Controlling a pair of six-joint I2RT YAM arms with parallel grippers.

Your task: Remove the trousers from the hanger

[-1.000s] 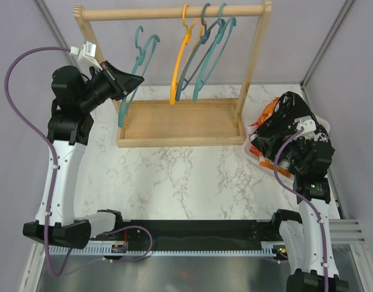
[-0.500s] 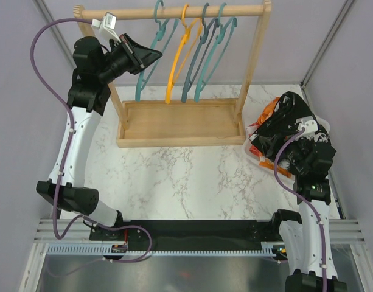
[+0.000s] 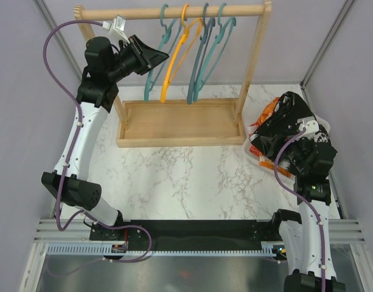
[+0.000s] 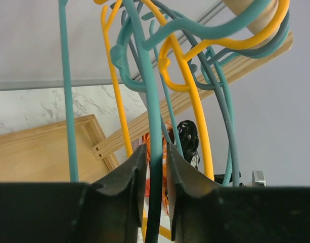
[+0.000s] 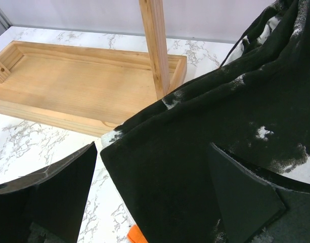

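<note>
All 4 hangers [image 3: 194, 76] on the rail [image 3: 125, 12] look bare, and the trousers [image 3: 277, 121] lie heaped at 3 o'clock on the table [image 3: 174, 176], so the task seems nearly done. Only the left wrist view shows the left gripper [image 4: 156, 172] loosening on the teal hanger [image 4: 152, 101]. Next it should release gently. The right gripper [image 5: 152, 152] gapes wide over the black pair [image 5: 210, 126].
</note>
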